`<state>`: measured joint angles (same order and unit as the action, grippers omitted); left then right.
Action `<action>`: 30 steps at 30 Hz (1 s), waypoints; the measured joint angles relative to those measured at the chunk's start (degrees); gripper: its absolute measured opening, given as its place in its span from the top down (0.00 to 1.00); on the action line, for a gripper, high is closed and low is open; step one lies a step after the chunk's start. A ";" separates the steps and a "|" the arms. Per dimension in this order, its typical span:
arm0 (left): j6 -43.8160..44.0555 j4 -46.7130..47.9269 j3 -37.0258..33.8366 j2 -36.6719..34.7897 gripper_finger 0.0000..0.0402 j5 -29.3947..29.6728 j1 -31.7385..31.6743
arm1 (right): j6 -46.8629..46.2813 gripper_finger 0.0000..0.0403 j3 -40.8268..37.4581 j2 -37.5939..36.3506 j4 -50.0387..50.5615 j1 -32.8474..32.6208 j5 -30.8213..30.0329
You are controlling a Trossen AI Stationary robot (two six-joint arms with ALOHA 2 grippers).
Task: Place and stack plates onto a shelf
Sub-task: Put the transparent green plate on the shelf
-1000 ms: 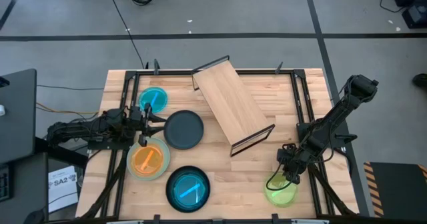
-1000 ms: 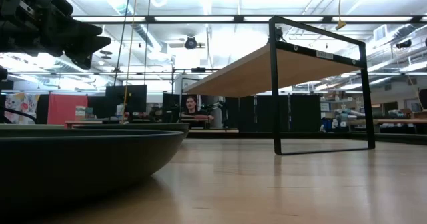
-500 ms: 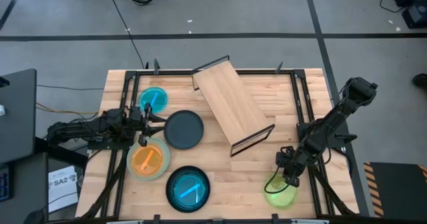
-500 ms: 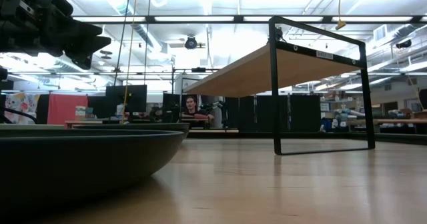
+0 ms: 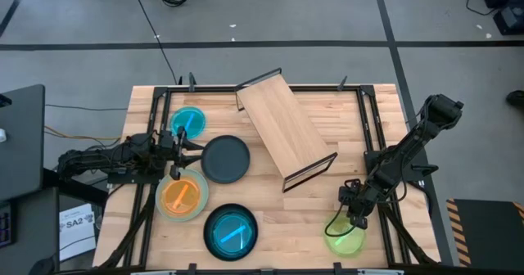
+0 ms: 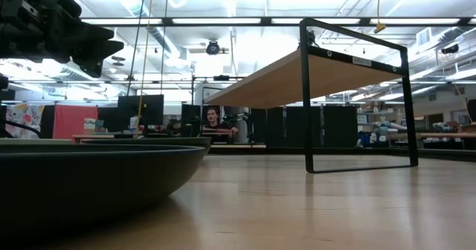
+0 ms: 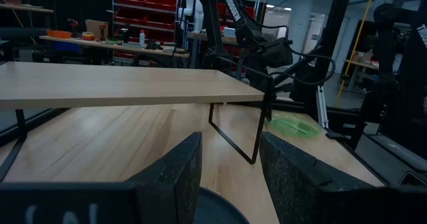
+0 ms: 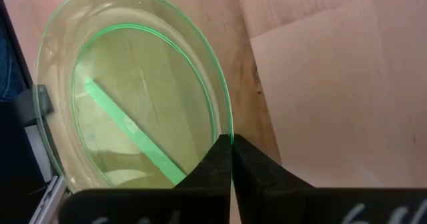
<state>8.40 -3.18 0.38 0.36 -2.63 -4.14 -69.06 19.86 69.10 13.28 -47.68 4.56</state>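
Green plate point(image 8: 127, 97) lies near the counter's point(image 5: 319, 218) right front corner. We see the right tool point(image 8: 231, 151) now pinched shut on its rim; before, it was wider. The left wrist view shows the left tool point(image 7: 230, 177) open, beside the shelf point(image 5: 285, 130).

R gripper point(image 8: 231, 159) jaws have closed — now pinching rim of bright green plate point(image 8: 133, 104).
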 joint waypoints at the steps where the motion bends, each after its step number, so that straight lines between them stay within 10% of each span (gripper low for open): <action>1: 0.00 0.01 0.00 0.00 0.61 0.00 -0.01 | -0.26 0.97 0.00 0.00 -0.01 0.00 0.02; 30: 0.00 0.02 -0.01 0.00 0.61 0.02 0.00 | 3.70 0.99 11.29 -0.13 0.69 5.89 8.59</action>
<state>8.40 -3.16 0.37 0.36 -2.61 -4.14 -65.36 31.15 68.97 13.97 -41.79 13.15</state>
